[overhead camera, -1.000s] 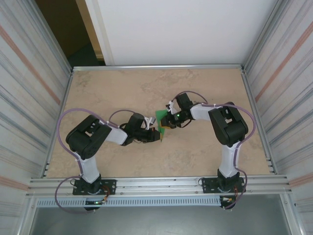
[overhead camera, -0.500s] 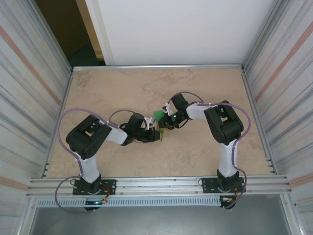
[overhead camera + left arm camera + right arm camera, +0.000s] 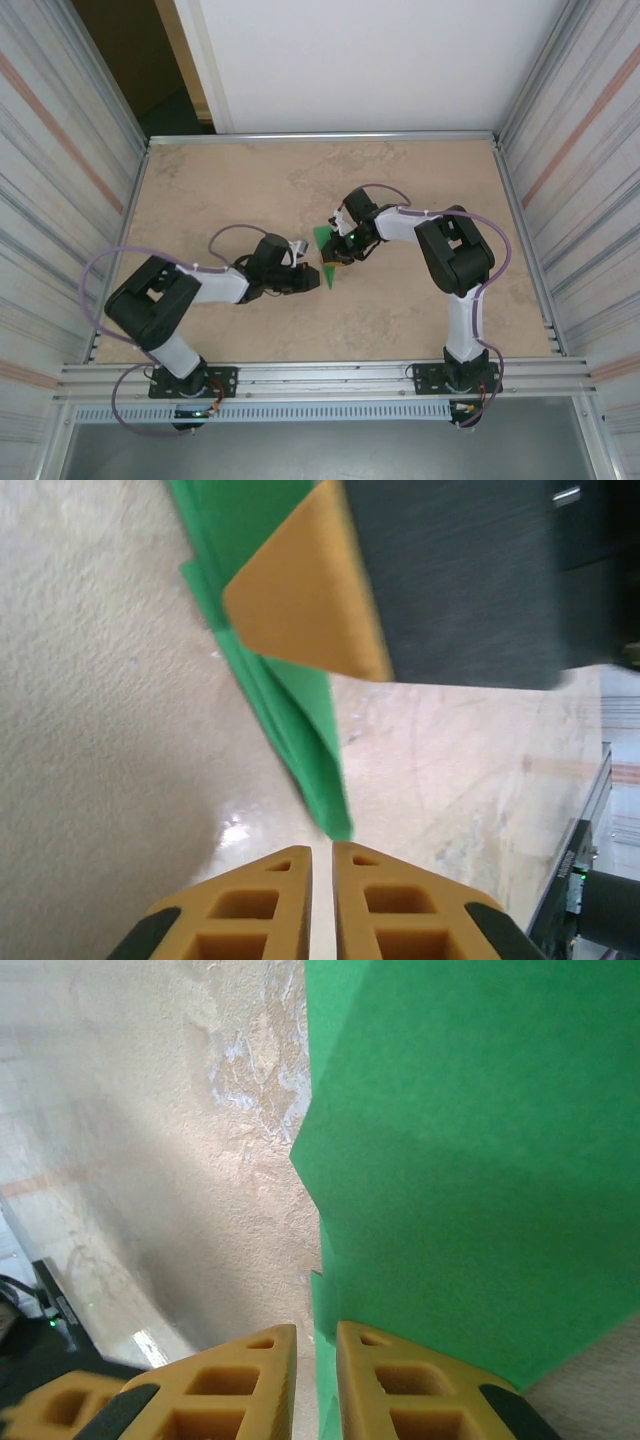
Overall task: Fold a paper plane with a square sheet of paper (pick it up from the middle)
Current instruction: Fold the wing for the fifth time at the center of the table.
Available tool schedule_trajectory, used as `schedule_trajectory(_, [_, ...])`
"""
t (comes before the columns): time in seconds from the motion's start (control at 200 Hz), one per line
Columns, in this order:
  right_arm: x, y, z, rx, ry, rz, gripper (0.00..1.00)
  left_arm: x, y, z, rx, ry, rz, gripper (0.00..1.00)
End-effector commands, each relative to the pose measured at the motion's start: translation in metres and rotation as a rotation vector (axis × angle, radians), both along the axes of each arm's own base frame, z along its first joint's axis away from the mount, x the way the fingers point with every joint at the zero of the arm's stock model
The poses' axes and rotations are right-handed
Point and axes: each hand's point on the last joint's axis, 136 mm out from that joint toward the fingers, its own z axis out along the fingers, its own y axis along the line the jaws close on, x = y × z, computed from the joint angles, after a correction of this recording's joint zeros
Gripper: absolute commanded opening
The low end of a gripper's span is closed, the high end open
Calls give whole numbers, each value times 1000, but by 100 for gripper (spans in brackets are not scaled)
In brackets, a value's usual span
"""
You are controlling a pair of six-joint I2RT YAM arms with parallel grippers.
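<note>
Grips the folded green paper point(image 3: 323, 238) in the right fingers point(image 3: 336, 252), close to the middle of the beige desk point(image 3: 220, 190). From the right wrist, shows those fingers point(image 3: 318, 1338) drawn narrow, with a thin green edge of the paper point(image 3: 460, 1160) caught in the slit between them. Spreads the broad green face up and to the right over the desk point(image 3: 200, 1160).

From the left wrist, catches the orange pad point(image 3: 300, 600) of one right finger lying flat against the paper point(image 3: 295, 720), layered along its edge and tapering to a sharp tip. Points that tip down toward the left fingers point(image 3: 322, 852), stopping just short of them, not touching. Holds nothing in the left fingers: almost together, only a thin slit between, bare inside.

From above, sets the left fingers point(image 3: 314, 279) just beside the paper's narrow end, aimed toward the right arm, the two arms meeting from either side. Cannot tell whether the tip touches the desk point(image 3: 100, 680) or hangs just over it.
</note>
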Motion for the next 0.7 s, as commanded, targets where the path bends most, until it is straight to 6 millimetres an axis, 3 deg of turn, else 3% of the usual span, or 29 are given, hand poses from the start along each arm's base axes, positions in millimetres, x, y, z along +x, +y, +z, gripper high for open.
schedule_trajectory(0.0, [-8, -18, -30, -141, 46, -29, 18, 5, -6, 21, -28, -67, 2, 10])
schedule_trajectory(0.07, [-7, -17, -28, -136, 48, -34, 17, 7, -21, 29, -59, -81, -26, 8])
schedule_trajectory(0.341, [-7, -15, -27, -123, 69, -53, 16, 18, -53, 12, -84, -45, -61, 2])
schedule_trajectory(0.692, [-6, -17, -26, -123, 78, -66, 15, 13, -33, -22, 46, -15, -17, 0])
